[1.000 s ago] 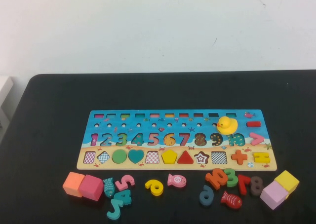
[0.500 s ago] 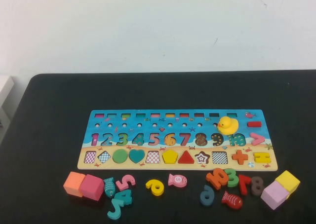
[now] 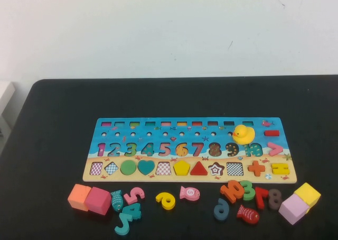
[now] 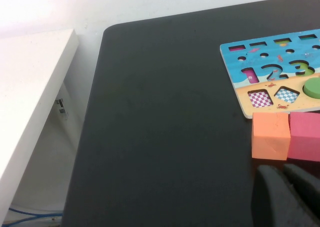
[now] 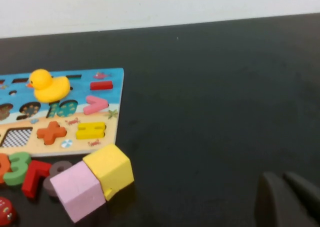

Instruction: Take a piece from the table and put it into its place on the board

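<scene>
A puzzle board (image 3: 189, 148) lies mid-frame on the black table (image 3: 53, 123), a yellow duck (image 3: 243, 134) perched at its upper right. Loose numbers, fish and blocks, among them a yellow six (image 3: 166, 200), line the bottom edge. The left gripper (image 4: 285, 197) and right gripper (image 5: 287, 199) sit in their wrist views' lower right corners, fingers close together, holding nothing.

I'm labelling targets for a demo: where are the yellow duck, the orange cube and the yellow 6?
yellow duck (image 3: 243, 134), high view, on its body.
orange cube (image 3: 78, 196), high view, on its top face.
yellow 6 (image 3: 165, 200), high view, on its loop.
</scene>
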